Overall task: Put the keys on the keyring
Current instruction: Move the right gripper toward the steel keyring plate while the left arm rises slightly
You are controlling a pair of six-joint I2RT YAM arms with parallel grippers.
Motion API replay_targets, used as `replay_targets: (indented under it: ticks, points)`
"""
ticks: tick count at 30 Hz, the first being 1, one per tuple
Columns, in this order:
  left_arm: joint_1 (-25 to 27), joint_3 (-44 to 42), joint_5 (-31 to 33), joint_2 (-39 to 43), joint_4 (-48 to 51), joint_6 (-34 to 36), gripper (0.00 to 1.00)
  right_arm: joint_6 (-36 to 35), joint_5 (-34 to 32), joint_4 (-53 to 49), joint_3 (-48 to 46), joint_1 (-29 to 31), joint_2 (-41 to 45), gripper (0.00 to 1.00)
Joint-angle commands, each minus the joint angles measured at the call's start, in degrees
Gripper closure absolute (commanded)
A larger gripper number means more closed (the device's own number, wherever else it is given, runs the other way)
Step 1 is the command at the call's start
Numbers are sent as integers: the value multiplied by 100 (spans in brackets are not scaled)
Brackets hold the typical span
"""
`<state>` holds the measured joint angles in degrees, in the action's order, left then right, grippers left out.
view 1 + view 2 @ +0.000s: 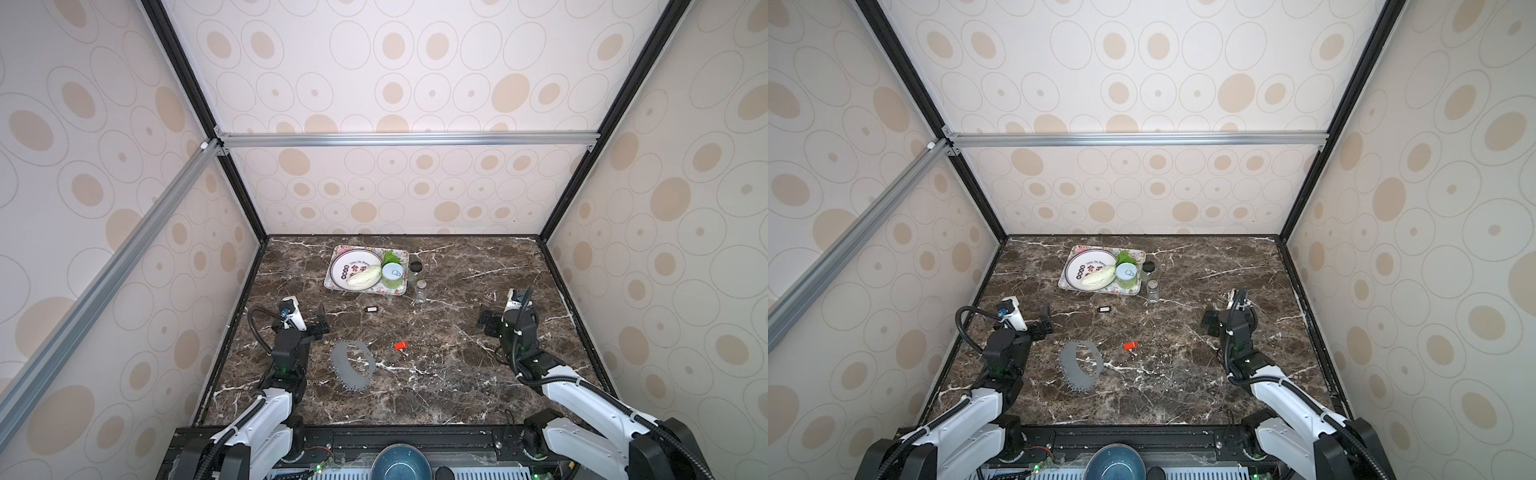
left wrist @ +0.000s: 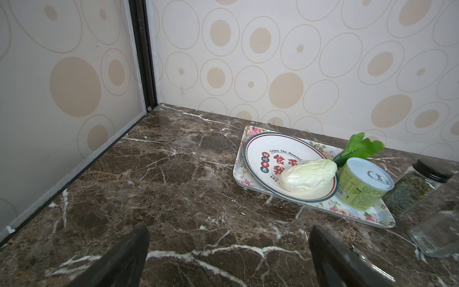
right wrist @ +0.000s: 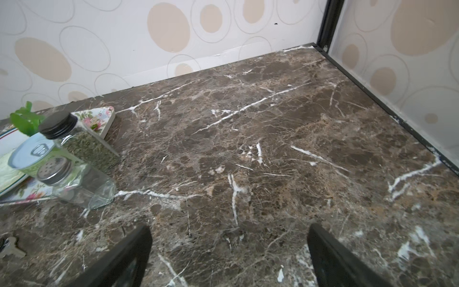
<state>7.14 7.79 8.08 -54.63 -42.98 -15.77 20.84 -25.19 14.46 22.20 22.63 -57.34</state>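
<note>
The keyring, a flat grey oval loop with a toothed edge, lies on the marble table front-centre. A black key lies behind it. A red-orange key lies just to its right. My left gripper hovers open, left of and behind the keyring, with nothing between its fingers. My right gripper is open and empty far to the right. A pale key blade shows at the edge of the right wrist view.
At the back centre a floral tray holds a white plate, a cabbage, green leaves and a green can. Two glass spice jars stand to its right. A blue bowl sits below the front edge.
</note>
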Motion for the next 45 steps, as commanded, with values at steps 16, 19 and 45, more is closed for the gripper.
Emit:
replay_targets:
  ticks: [16, 19, 45]
  points:
    - [8, 937, -27, -1090, 0, -42, 0, -1730, -984, 365, 1071, 2342, -592, 1]
    - [7, 1045, -63, -1226, 35, -6, 0, -2057, -339, 916, 743, 2434, -405, 0]
    - [7, 129, 287, -64, -441, -279, 0, -1542, 1262, -694, 907, 3308, -290, 0]
